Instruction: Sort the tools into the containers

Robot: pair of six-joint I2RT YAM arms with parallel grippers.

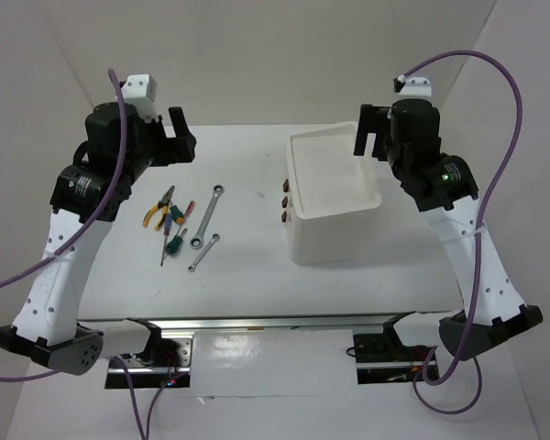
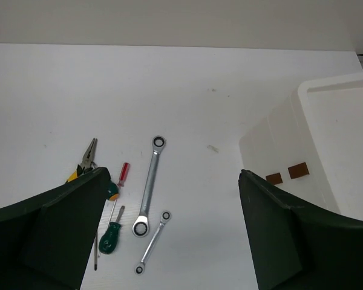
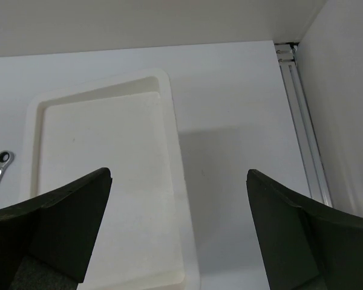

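Note:
The tools lie on the table left of the white box unit (image 1: 335,197): yellow-handled pliers (image 1: 159,209), a red screwdriver (image 1: 184,214), a green screwdriver (image 1: 172,245), a long silver wrench (image 1: 208,215) and a short silver wrench (image 1: 203,252). They also show in the left wrist view: pliers (image 2: 86,158), red screwdriver (image 2: 123,173), green screwdriver (image 2: 111,235), long wrench (image 2: 150,186), short wrench (image 2: 152,241). The box's top tray (image 3: 103,175) is empty and its drawers with brown handles (image 2: 288,173) are shut. My left gripper (image 1: 179,137) is open, raised above the tools. My right gripper (image 1: 368,133) is open above the tray's far right edge.
White walls enclose the table on the left, back and right. A metal rail (image 3: 302,130) runs along the right wall. A metal rail (image 1: 275,323) crosses the near edge between the arm bases.

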